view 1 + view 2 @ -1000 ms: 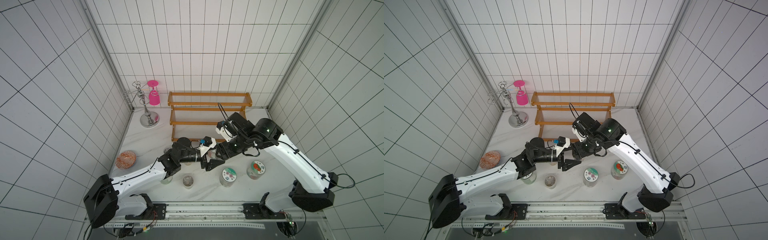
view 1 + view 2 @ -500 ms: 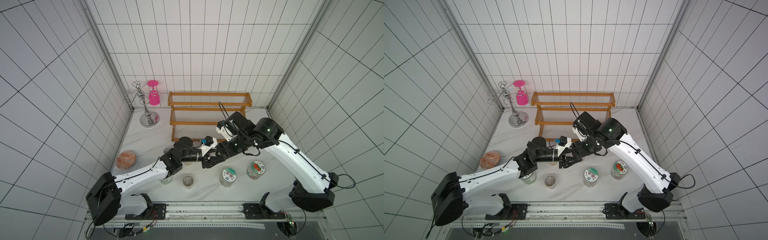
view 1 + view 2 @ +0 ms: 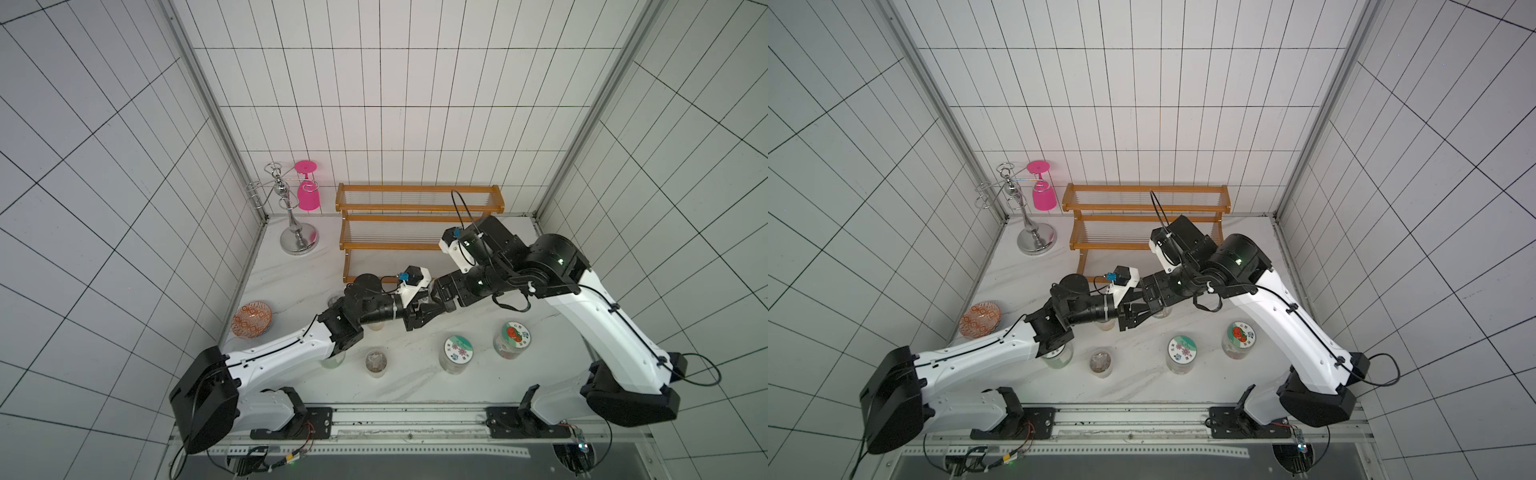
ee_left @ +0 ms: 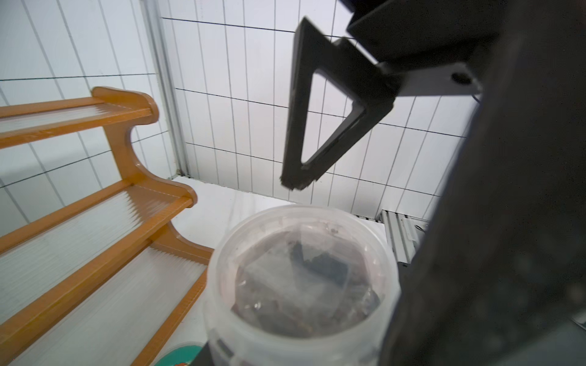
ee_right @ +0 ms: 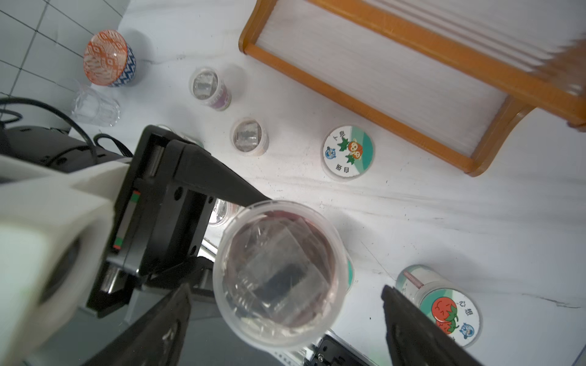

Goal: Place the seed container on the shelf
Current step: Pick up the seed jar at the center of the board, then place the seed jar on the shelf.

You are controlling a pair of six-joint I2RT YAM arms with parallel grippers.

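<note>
Nr shelf (image 4: 139, 177): clear, round seed container (image 5: 279, 279)

**A:** We've got both arms stretched over the middle of the white table (image 3: 299, 286), left gripper (image 3: 420, 302) (image 3: 419, 316) and right gripper nose to nose, just in front of the wooden shelf (image 3: 419, 199).

**B:** Between them we catch a sliver of a clear tub (image 3: 425, 297), mostly hidden. It's in the left gripper's grip.

**A:** Up front we see a flower-lid jar (image 3: 458, 353) beside a tomato-lid jar (image 3: 513, 338), with a small jar (image 3: 376, 362) to their left.

**B:** In the back corner we've got a chrome stand (image 3: 297, 239) with a pink glass (image 3: 308, 195) hanging from it. A patterned bowl (image 3: 251, 319) sits by the left wall.
</note>
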